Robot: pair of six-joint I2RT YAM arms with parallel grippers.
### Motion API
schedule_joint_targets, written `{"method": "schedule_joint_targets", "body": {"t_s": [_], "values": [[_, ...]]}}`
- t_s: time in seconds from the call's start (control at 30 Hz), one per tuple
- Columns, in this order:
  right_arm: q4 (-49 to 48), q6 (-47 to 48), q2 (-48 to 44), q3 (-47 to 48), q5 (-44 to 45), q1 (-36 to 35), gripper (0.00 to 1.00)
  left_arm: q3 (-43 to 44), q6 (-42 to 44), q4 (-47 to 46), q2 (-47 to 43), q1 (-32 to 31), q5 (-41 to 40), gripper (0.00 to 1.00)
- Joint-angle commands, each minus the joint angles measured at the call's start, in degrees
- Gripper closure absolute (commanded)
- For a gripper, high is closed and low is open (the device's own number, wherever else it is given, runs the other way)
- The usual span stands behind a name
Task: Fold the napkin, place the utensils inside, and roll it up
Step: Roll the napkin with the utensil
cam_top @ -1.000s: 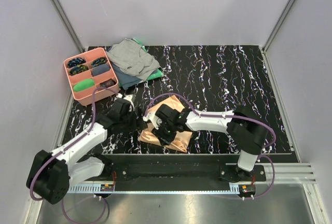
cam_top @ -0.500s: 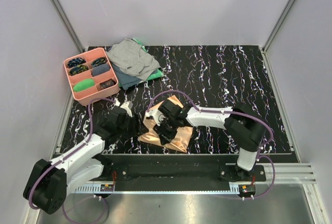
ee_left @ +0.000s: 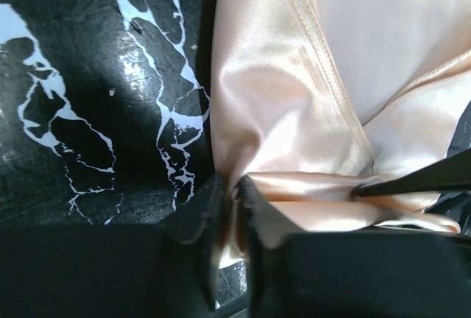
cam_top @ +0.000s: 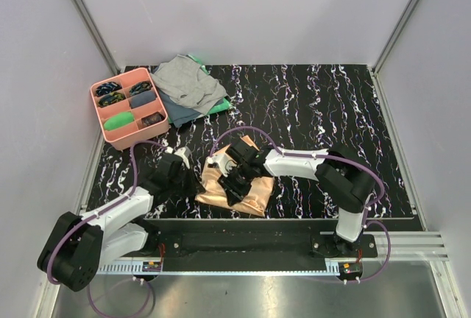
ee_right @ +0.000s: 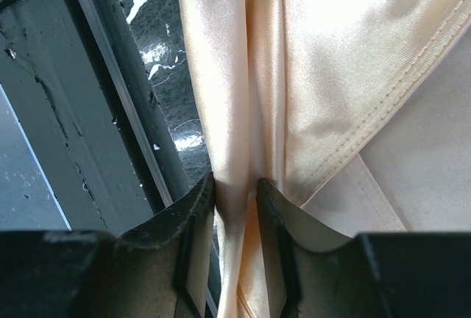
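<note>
Overall, the napkin [cam_top: 256,199], a satiny peach cloth with a stitched hem, lay bunched in soft, glossy folds on the black, white-veined desk [cam_top: 331,126]. It sat right of the pink tray [cam_top: 126,140] and nearer the arm bases. The left gripper [ee_left: 229,185] was clamped narrowly on a raised pleat at the napkin edge facing the tray. The right gripper [ee_right: 235,185] straddled a second upright pleat farther from the tray, its fingers partly open.

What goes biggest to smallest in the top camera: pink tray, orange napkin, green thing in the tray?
1. Pink tray and napkin: look about alike; the right arm hides part of the napkin.
2. Green thing: smallest.
</note>
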State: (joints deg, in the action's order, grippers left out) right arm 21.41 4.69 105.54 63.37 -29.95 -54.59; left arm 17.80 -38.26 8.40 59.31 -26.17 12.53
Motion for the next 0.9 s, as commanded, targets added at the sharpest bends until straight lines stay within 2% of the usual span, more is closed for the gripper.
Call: {"method": "schedule_joint_targets", "body": {"t_s": [0.0,0.03,0.1,0.17,0.3,0.37,0.43,0.73,0.83,0.87], "values": [[3.03,1.03,0.82,0.08,4.72,0.53,0.60,0.82,1.17,-1.20,-0.07,0.16,0.38,0.99],[3.02,-0.02,0.12,0.26,5.17,0.53,0.53,1.09,1.26,-0.59,-0.16,0.25,0.38,1.00],[2.41,-2.39,-3.66,0.78,8.85,-0.25,0.33,2.94,1.78,1.78,0.10,0.25,0.12,1.00],[1.71,-2.67,-6.90,1.05,15.06,-1.92,0.28,4.51,2.05,3.28,0.89,0.25,-0.05,1.00],[-3.82,-1.35,-10.87,-1.40,28.70,-9.72,0.21,6.10,2.14,6.10,2.39,0.25,0.12,1.00],[-8.21,-0.04,-11.49,-3.78,36.23,-11.93,0.21,6.72,2.31,6.36,3.18,0.33,0.73,1.00],[-11.19,1.11,-10.88,-5.36,40.04,-14.05,0.21,7.42,2.66,6.71,4.06,0.42,1.70,1.00],[-14.90,5.85,-5.61,-5.98,39.54,-14.85,0.23,8.56,4.07,8.03,5.03,0.86,3.20,1.00],[-14.99,6.38,-4.29,-5.46,38.14,-14.76,0.34,8.74,4.51,8.03,5.47,0.86,3.90,1.00],[-14.91,6.47,-4.03,-5.37,37.43,-14.58,0.42,9.00,4.60,7.94,5.73,0.86,4.16,1.00]]}}
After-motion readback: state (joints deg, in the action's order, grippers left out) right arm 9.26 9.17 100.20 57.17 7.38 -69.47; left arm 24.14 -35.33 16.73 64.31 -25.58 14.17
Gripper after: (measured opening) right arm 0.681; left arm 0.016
